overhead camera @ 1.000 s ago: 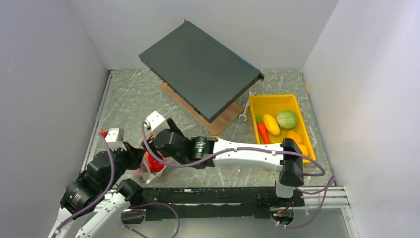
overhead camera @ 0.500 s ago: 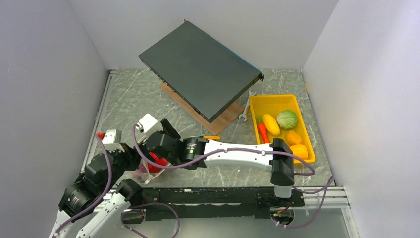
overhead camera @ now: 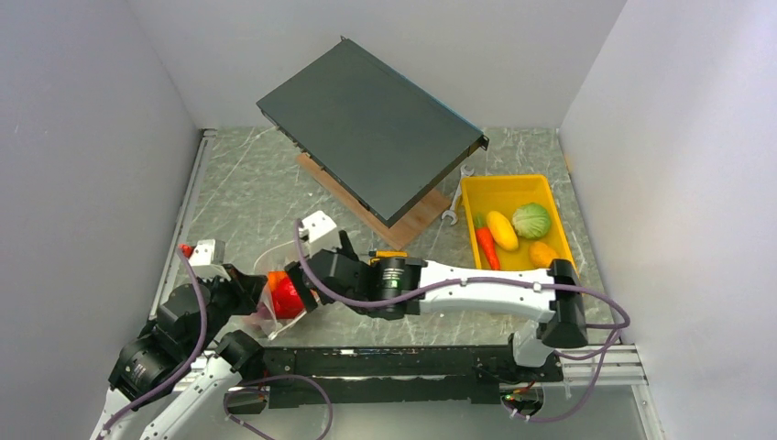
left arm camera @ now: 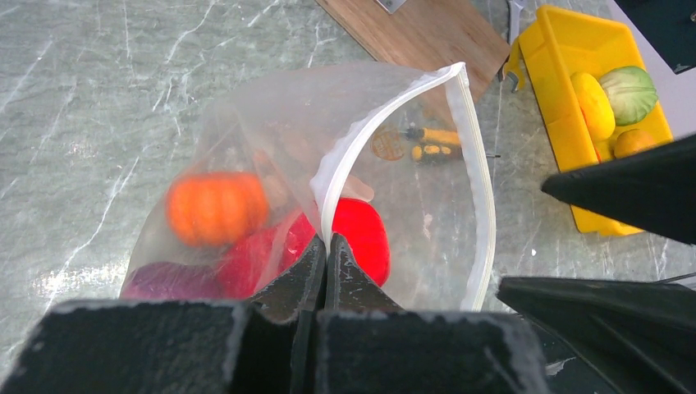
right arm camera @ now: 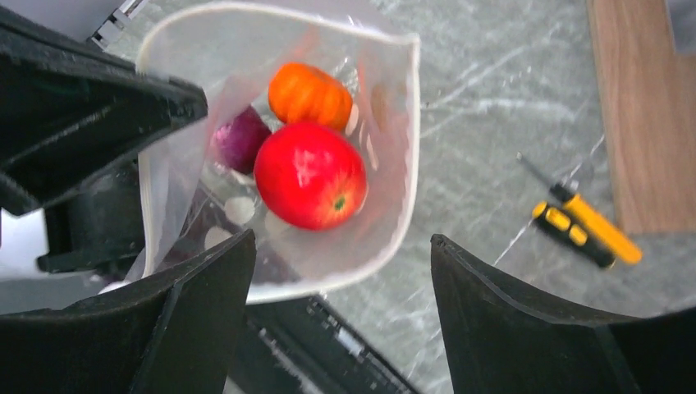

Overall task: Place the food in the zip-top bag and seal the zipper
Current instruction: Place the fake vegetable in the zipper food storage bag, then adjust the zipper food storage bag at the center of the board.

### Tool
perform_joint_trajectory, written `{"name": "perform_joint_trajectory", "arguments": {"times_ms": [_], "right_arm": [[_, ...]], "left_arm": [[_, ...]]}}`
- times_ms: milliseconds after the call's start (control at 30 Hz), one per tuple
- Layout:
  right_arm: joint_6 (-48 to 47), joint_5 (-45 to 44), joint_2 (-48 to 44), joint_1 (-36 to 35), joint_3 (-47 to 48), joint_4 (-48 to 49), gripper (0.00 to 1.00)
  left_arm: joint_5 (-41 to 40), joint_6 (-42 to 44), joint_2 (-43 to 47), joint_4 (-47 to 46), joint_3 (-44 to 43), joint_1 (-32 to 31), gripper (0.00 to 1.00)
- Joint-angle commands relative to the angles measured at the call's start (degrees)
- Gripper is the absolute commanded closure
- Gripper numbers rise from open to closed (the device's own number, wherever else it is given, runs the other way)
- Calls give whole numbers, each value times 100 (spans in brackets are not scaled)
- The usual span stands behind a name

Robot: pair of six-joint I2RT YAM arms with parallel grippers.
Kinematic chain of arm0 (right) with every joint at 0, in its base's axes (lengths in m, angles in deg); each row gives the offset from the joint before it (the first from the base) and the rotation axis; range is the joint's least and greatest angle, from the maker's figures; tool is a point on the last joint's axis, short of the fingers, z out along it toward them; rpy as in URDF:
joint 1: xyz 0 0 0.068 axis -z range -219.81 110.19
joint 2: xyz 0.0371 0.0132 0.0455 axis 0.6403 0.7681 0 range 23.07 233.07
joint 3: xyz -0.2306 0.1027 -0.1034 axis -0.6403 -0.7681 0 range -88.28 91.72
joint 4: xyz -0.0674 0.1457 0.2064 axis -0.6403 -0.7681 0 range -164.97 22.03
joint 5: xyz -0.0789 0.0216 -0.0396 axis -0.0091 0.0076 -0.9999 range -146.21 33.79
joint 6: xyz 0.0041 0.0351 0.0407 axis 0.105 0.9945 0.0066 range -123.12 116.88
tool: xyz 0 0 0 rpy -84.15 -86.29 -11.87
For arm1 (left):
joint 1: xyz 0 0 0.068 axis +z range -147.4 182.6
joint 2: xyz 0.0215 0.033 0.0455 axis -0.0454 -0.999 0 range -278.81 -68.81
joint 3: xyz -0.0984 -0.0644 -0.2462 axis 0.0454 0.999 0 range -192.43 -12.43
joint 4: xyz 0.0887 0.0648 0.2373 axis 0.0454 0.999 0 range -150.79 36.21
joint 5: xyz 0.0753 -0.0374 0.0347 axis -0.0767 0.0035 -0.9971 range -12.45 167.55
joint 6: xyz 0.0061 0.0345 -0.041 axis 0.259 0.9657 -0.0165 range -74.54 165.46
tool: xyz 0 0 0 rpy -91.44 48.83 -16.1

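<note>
The clear zip-top bag (left arm camera: 271, 123) stands open at the near left. My left gripper (left arm camera: 326, 244) is shut on its zipper (left arm camera: 486, 189) rim. Inside lie a red pepper (right arm camera: 310, 174), an orange piece (right arm camera: 310, 94) and a purple piece (right arm camera: 240, 139). My right gripper (right arm camera: 341, 263) is open and empty, just above the bag's mouth (overhead camera: 275, 293). The carrot (overhead camera: 486, 246), a yellow piece (overhead camera: 501, 229), the green cabbage (overhead camera: 530, 220) and an orange piece (overhead camera: 542, 254) lie in the yellow tray (overhead camera: 467, 206).
A dark flat slab (overhead camera: 371, 124) leans on a wooden board (overhead camera: 417, 227) at the back centre. A yellow-handled screwdriver (right arm camera: 587, 222) lies right of the bag. A wrench (overhead camera: 455, 206) lies left of the tray. White walls enclose the table.
My right gripper has shifted slightly to the right over the bag. An orange piece now shows in the bag beside the red pepper. The left gripper keeps its hold.
</note>
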Motion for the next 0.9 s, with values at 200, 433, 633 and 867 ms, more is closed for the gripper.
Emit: {"name": "perform_joint_trajectory", "arguments": {"times_ms": [200,433,633,867], "right_arm": [[1401,343,-713,86,-1306,525,20],[1321,655,-89,190,-1052,1089,54],[1012,1270,209,633,-285,1521,88],[457,1818,475,1098,1186,1022,100]], "left_arm": [[24,-66,-145,-140,-53,-19,100],[-75,-335,3,24,-186,-23,100],[158,-676,-33,-281,-526,-19,100],[672,-1621,-1377,-153,-1681,-19,100]]}}
